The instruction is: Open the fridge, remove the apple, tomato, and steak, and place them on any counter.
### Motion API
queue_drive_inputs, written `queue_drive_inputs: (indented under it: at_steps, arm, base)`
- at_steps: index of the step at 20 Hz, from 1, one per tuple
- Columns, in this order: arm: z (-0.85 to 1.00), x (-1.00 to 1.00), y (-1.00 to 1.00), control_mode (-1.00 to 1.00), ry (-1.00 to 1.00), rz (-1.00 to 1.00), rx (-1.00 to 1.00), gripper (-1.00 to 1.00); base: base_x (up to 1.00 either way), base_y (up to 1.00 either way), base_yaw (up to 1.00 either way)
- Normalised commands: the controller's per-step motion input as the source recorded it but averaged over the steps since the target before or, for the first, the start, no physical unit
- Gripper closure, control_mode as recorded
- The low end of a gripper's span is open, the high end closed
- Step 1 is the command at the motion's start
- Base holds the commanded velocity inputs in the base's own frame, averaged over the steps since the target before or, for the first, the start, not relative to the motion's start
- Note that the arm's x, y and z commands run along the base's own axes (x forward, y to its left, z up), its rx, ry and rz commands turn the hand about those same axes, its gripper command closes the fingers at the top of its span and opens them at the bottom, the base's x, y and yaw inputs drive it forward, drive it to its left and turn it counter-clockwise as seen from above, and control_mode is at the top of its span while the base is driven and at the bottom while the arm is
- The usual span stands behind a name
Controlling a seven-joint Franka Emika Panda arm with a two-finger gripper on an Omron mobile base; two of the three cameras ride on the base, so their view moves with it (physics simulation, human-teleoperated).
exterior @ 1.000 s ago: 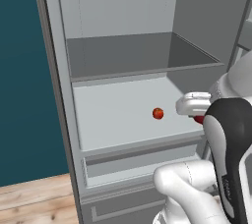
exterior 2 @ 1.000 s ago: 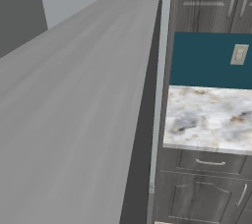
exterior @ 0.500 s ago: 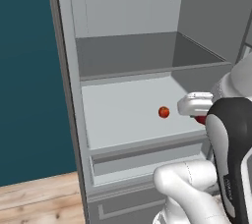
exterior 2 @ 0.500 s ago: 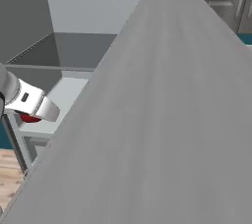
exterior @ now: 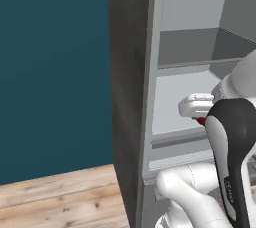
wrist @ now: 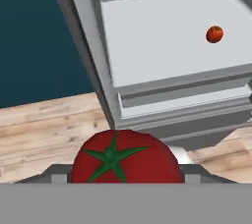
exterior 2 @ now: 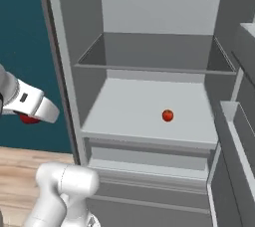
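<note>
My gripper (exterior 2: pixel 31 116) is shut on the tomato (wrist: pixel 125 159), a red ball with a green star-shaped calyx. It hangs outside the open fridge (exterior 2: pixel 64 47), left of the opening and over the floor. A sliver of the tomato (exterior: pixel 201 120) shows under the white hand in the left base view. The apple (exterior 2: pixel 168 115), a small round red ball, sits alone on the pale middle shelf (exterior 2: pixel 129 106); it is also at the upper right of the hand view (wrist: pixel 214 34). The steak and the counter are out of view.
The fridge door (exterior 2: pixel 241 121) stands open at the right with bins on its inside. A teal wall (exterior: pixel 55 72) runs left of the fridge. Wooden floor (wrist: pixel 44 129) lies below the hand. The bottom drawer (exterior 2: pixel 149 191) is shut.
Both base views have shifted, so the base has moved. The gripper with the tomato has moved across the front of the fridge to the left of the opening. The apple stays on its shelf.
</note>
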Motion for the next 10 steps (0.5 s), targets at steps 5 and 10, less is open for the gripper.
queue_drive_inputs:
  at_steps: [5,10]
  arm:
    - [0.0,0.0,0.0,1.0,0.0,0.0,0.0,1.0]
    - [0.0,0.0,0.0,1.0,0.0,0.0,0.0,1.0]
  base:
    - [-0.35,0.85,0.31]
    - [-0.02,0.55,0.94]
